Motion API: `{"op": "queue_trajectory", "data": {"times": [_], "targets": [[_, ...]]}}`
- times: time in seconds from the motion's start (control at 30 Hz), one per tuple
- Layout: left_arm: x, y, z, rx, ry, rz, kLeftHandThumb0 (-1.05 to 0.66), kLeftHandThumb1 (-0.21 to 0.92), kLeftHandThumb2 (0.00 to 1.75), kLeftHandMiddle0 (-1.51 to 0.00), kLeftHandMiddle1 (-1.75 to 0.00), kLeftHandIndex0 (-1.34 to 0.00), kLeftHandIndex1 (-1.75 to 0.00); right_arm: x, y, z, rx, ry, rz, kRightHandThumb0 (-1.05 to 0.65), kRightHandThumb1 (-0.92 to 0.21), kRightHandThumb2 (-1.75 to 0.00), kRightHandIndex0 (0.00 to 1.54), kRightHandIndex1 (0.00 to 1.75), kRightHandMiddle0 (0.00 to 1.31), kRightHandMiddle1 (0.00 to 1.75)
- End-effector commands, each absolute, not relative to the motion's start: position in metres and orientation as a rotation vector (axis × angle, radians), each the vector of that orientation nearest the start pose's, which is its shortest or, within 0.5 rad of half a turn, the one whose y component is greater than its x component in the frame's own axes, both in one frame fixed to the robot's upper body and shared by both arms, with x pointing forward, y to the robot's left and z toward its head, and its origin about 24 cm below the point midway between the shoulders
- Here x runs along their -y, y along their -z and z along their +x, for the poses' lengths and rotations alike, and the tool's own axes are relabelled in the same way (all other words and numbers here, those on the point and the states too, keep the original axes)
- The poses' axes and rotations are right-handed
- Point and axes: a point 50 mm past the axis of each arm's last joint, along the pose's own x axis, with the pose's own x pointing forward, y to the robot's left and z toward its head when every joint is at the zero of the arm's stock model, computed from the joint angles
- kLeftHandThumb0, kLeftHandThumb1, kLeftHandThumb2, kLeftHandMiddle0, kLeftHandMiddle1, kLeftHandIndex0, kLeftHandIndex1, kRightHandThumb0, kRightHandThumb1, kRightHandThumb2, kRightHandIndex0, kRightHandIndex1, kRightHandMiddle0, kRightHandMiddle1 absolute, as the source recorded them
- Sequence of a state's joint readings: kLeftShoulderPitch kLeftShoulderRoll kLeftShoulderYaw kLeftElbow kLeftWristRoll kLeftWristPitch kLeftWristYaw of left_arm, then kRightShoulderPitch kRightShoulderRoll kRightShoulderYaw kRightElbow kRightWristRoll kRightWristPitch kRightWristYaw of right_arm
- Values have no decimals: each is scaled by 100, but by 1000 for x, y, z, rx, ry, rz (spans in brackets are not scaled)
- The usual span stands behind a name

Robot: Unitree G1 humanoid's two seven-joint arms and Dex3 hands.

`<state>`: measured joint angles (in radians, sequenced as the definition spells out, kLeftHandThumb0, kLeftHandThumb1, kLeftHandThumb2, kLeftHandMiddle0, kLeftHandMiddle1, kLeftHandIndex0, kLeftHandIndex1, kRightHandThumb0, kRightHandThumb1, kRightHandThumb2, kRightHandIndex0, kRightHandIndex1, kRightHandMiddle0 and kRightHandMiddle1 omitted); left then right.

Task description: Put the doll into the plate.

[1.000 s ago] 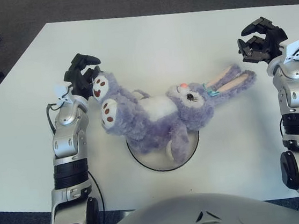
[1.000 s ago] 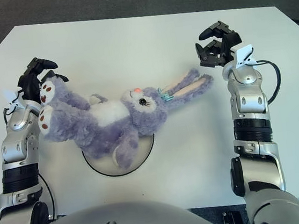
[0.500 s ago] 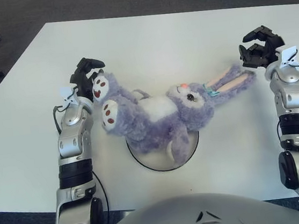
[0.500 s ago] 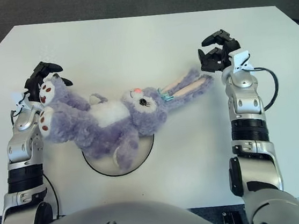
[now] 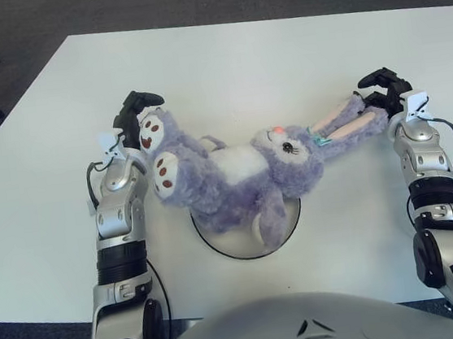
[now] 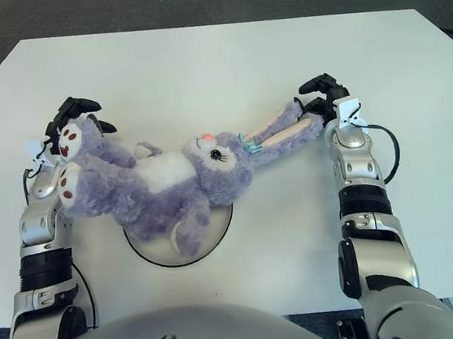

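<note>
Open table beyond doll

A fluffy purple bunny doll is lying sprawled on its back across a white plate — ears stretching right, feet left.

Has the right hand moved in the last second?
Yes. The right hand has come toward the robot and inward, closing on the tips of the doll's ears. Judged against the table's far edge, it now sits lower.

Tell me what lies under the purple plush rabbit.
A round white plate with a dark rim sits on the white table beneath the purple plush rabbit. Its near edge shows; the rabbit's body and arm cover the rest.
</note>
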<state>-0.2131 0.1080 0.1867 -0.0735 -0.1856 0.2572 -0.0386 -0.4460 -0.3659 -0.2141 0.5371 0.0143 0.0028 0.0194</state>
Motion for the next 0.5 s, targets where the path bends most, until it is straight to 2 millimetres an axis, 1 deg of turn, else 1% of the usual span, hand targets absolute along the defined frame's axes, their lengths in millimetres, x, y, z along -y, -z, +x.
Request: {"op": "queue_trajectory", "data": {"times": [0.0,0.27,0.4,0.47], "targets": [[-195,-90,287,35,-66,-90,-1,35,127,-64,-166,-35,-175,264,-61,327,-128,220,-218,-1,-34,-123,68,160,40,169],[-194,-86,286,24,-60,-89,-1,38,124,-62,-168,-32,-175,260,-49,327,-173,214,-212,-1,-34,-125,67,161,40,170],[-193,-85,286,21,-63,-82,-1,38,125,-61,-170,-31,-175,258,-46,326,-181,203,-219,-1,-34,-125,65,162,39,172],[-192,-85,285,20,-64,-73,-1,39,124,-61,-170,-31,-175,254,-44,324,-186,190,-228,-1,-34,-125,65,162,39,172]]}}
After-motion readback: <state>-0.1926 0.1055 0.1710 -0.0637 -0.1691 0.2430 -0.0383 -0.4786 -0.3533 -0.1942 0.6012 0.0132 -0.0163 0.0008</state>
